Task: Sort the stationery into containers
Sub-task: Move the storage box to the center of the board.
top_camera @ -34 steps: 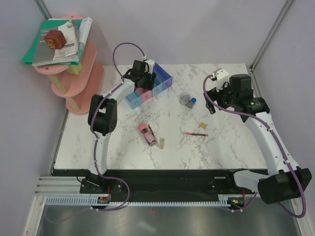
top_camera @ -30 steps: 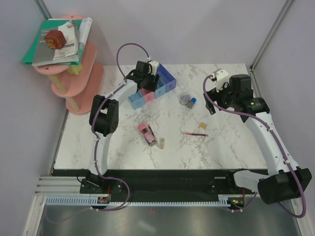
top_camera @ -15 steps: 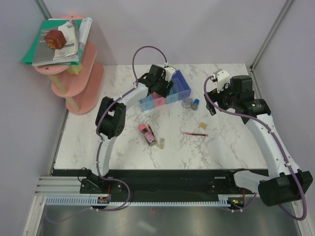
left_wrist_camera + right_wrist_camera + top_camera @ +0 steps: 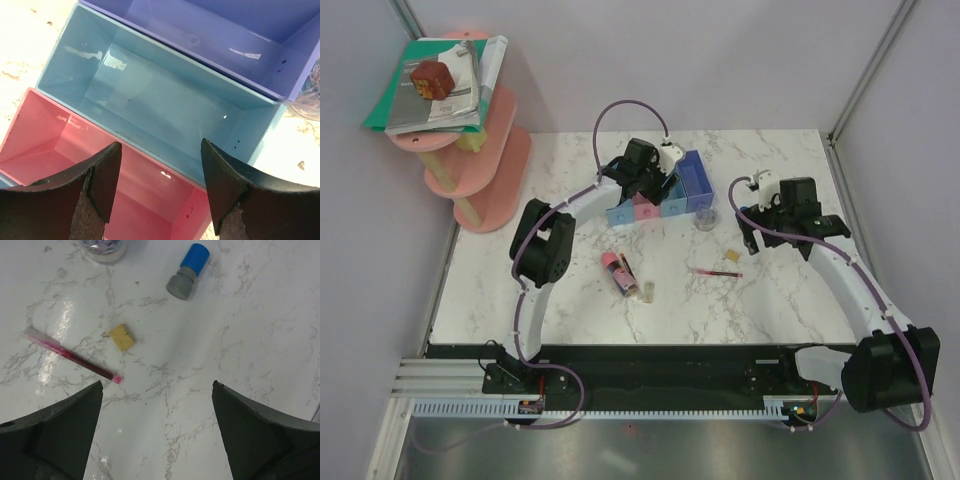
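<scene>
Stationery all loose on the worktop (image 4: 760,310), none in the trays that we can see; pink-capped tube (image 4: 618,270) and a tan block (image 4: 647,292) lie near the middle; clear roll (image 4: 705,217) just beside the darker blue tray (image 4: 698,178); red pen (image 4: 72,356), second tan block (image 4: 122,337) and blue-capped cylinder (image 4: 187,271) lie below the right gripper (image 4: 157,385), jaws wide, holding nothing; left gripper (image 4: 160,150) is down at the tray row, jaws well apart astride the wall between pink tray (image 4: 45,145) and light blue tray (image 4: 160,100), no pinch that we can see; we judge trays are being positioned, first pick not yet begun; next we'd centre the right jaws over block or cylinder, lower, close.
</scene>
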Controlling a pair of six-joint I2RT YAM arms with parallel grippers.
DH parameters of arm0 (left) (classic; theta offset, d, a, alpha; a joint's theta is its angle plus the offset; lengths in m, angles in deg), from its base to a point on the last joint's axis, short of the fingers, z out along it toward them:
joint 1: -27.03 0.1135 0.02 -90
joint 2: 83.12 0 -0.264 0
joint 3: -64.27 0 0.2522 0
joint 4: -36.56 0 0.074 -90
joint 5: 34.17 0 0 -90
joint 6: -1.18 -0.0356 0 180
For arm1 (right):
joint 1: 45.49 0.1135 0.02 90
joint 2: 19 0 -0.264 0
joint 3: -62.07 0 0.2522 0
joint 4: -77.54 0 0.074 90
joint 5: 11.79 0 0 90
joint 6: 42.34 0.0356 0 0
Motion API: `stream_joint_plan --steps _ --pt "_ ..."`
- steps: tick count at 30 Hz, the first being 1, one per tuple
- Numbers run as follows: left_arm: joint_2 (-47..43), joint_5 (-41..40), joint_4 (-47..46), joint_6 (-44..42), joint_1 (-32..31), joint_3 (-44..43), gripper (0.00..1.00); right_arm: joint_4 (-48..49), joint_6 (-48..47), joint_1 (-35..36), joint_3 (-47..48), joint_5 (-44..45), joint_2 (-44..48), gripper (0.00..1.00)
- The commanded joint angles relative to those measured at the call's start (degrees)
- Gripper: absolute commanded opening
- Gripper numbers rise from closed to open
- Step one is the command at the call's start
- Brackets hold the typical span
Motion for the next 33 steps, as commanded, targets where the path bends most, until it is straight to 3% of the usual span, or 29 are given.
stream_joint_plan --steps 1,5,12,22,24,33 --pt "-4.0 2.9 0.4 -6.1 -1.3 5.2 0.73 9.0 5.5 -6.9 1.0 0.7 -8.7 0.98" --pt "-6.8 2.2 -1.5 -6.7 -1.3 9.7 0.75 11.5 7.8 -12.3 5.5 -1.9 -18.6 0.95" --pt "-11.2 -0.3 -4.5 -6.1 -1.2 14.3 0.80 14.3 6.5 -12.5 11.5 -3.7 -30.2 0.92" --pt "-16.4 -1.3 -6.0 -5.8 -1.2 17.7 0.83 18.8 5.5 -14.1 18.1 2.7 -44.6 0.87" --pt "-17.5 -1.0 -6.0 -5.5 -1.2 18.3 0.83 18.7 5.7 -15.2 20.1 2.1 -46.5 0.82" --pt "-20.1 -2.0 -3.5 -6.0 -1.2 18.0 0.83 19.4 5.8 -15.7 19.6 4.0 -47.7 0.78"
